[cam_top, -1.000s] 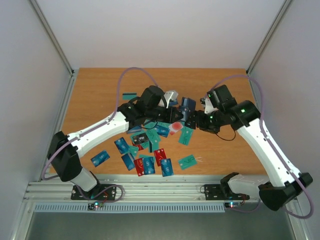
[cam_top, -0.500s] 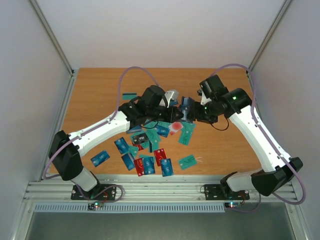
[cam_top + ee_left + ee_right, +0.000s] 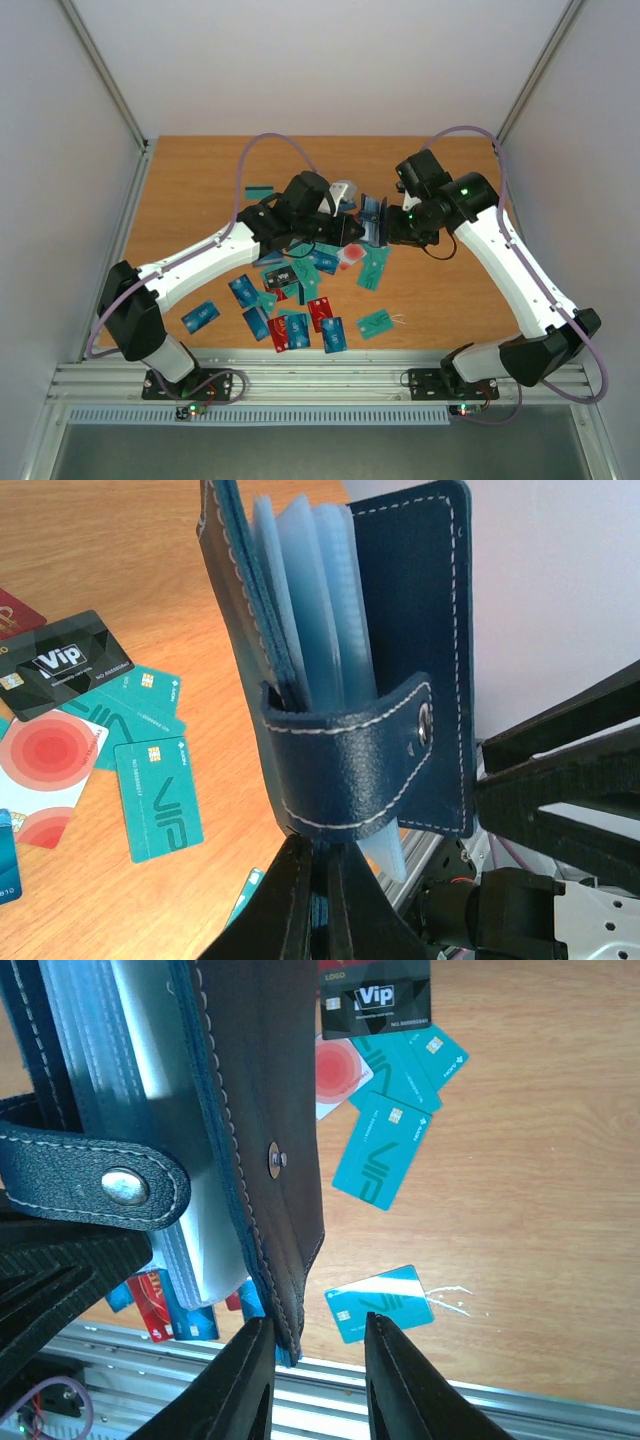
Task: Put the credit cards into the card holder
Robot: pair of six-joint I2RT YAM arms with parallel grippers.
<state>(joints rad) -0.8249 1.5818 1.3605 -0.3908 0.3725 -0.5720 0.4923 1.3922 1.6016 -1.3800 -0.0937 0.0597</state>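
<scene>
In comes the right arm: the right fingers (image 3: pixel 250 1370) now straddle the free cover of the card holder (image 3: pixel 410 630), narrowing but not yet pinching. The left fingers (image 3: pixel 290 900) stay clamped on its lower edge, holding it upright above the worktop (image 3: pixel 200 190). Opening it looks next; the credit cards (image 3: pixel 290 328) wait below, scattered.

overhead view faces the whole table (image 3: pixel 200 170); both wrist views share the card holder (image 3: pixel 410 630) close-up.

Bright, even light; faint shadows, sharp focus.
</scene>
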